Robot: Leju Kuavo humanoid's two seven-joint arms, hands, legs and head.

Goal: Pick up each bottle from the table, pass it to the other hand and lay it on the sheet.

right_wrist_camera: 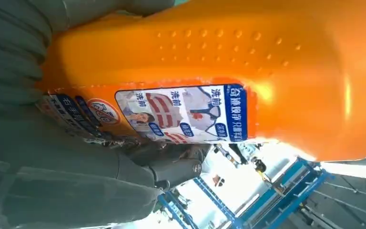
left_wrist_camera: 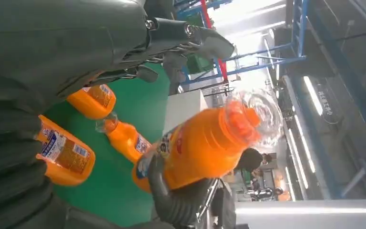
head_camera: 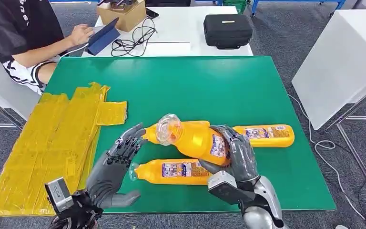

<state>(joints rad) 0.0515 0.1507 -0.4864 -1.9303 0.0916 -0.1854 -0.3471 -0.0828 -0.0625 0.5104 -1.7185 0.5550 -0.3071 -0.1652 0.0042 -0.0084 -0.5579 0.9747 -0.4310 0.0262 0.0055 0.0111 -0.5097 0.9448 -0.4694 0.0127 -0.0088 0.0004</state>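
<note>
**Bottle held up between the hands**

Gripped by the right hand [head_camera: 236,152] around its labelled lower body: an orange bottle [head_camera: 193,138], lifted off the green table [head_camera: 228,86], clear cap [head_camera: 168,129] pointing toward the left hand [head_camera: 116,164]. Seen from the right wrist – fingers [right_wrist_camera: 171,169] wrapped under the label, thumb side pressed to the orange wall.

Left hand spread and holding nothing, fingertips just beside the bottle's neck; touching or not cannot be told.

Lying flat on the table: a second bottle [head_camera: 171,171] directly below the held one, cap toward the sheet, and a third [head_camera: 264,135] behind the right hand, partly hidden by it. Both visible past the left hand's fingers [left_wrist_camera: 138,71] in the left wrist view too.

Spread over the table's left side – a crinkled yellow sheet [head_camera: 47,143], bare of bottles.

Beyond the far edge: a white table [head_camera: 186,19] with a cardboard box [head_camera: 124,16], a black case [head_camera: 228,30], cables [head_camera: 133,40] and a tablet [head_camera: 102,36] under a seated person's hand [head_camera: 80,34].
</note>
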